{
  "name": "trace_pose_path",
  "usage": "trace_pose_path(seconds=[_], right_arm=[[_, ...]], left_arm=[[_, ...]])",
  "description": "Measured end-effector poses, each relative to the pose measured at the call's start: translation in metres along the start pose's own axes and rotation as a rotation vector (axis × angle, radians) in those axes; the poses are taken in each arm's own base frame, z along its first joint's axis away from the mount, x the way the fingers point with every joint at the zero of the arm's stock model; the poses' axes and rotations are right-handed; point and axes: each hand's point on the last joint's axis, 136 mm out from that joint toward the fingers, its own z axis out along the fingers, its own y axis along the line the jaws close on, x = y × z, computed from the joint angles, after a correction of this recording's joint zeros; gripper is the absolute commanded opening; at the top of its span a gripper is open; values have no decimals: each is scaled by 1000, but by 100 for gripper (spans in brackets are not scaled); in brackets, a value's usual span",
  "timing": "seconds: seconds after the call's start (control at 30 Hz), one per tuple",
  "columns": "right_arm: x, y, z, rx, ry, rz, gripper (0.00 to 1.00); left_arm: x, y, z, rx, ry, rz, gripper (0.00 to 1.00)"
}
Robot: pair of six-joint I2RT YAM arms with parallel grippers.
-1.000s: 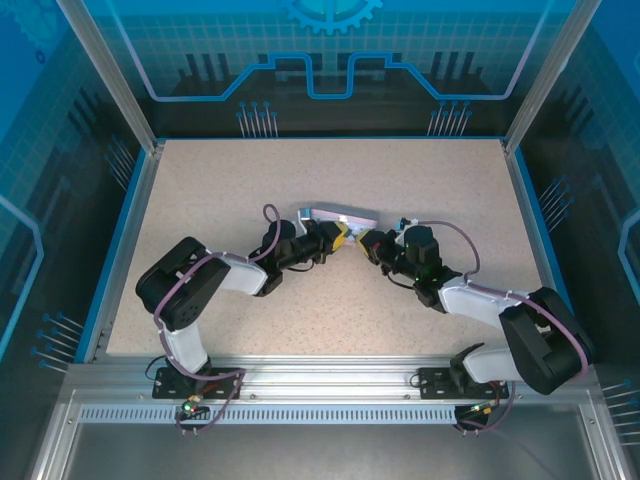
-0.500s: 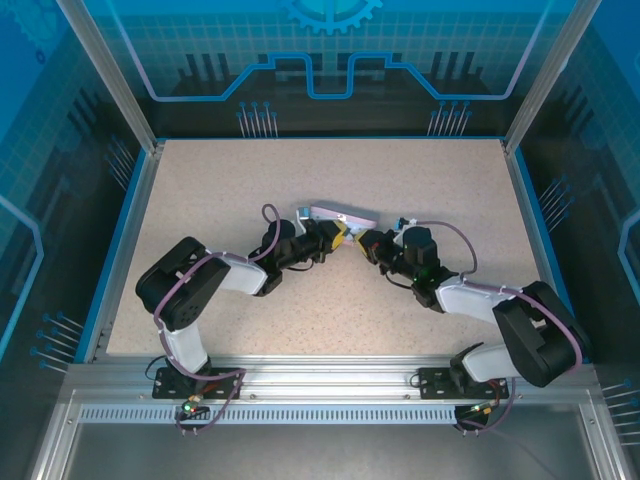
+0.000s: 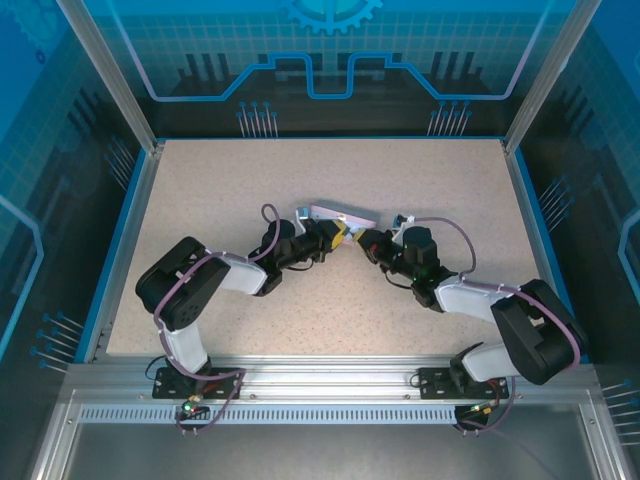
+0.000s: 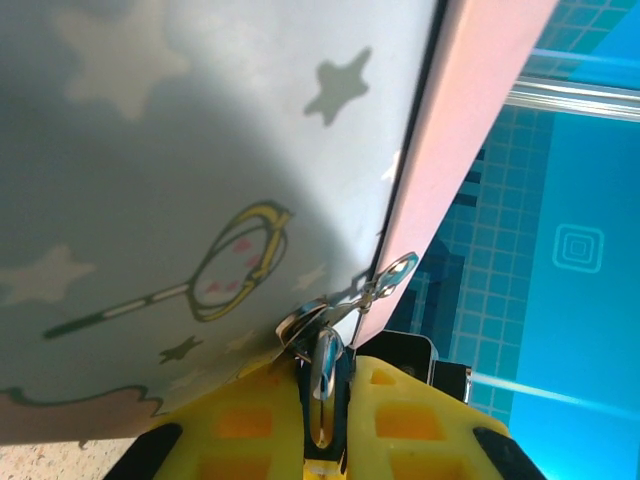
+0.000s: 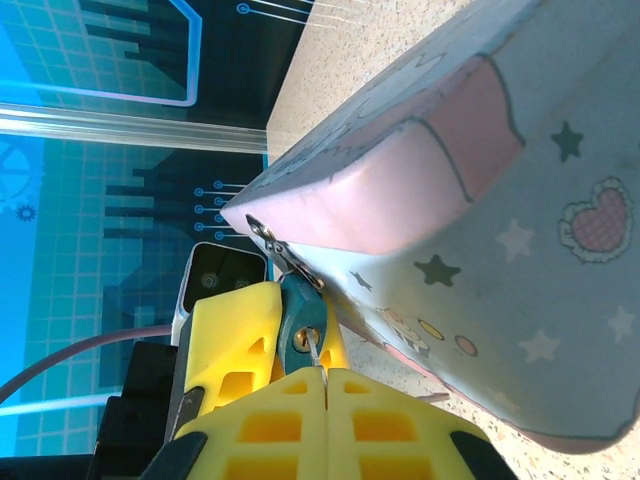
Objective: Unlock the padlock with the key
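Note:
The padlock, a small teal lump, hangs from the clasp of a pale blue cartoon-printed tin. My left gripper is shut on the padlock, whose silver shackle shows between the yellow fingers. My right gripper is shut on the key, a thin blade whose tip sits at the brass keyhole. From above, the left gripper and right gripper meet nose to nose at the tin's near edge.
The tin is tilted, raised at the clasp end, in the middle of the speckled table. Blue-rimmed walls and metal posts enclose the table. Both arms lie low along the near half.
The right arm has crept slightly left, bringing the key closer to the padlock. The left arm and tin have held still.

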Motion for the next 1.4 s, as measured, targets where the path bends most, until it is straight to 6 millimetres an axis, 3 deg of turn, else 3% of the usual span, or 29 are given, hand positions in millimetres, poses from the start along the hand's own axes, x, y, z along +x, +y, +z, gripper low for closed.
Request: trace_pose_path(seconds=[0.37, 1.17, 1.4], right_arm=[[2, 3, 1, 29, 31, -97, 0], [-14, 3, -6, -16, -23, 51, 0], [-10, 9, -24, -35, -30, 37, 0]], left_arm=[[-2, -1, 0, 3, -8, 1, 0], [3, 0, 0, 0, 8, 1, 0], [3, 1, 0, 0, 8, 1, 0]])
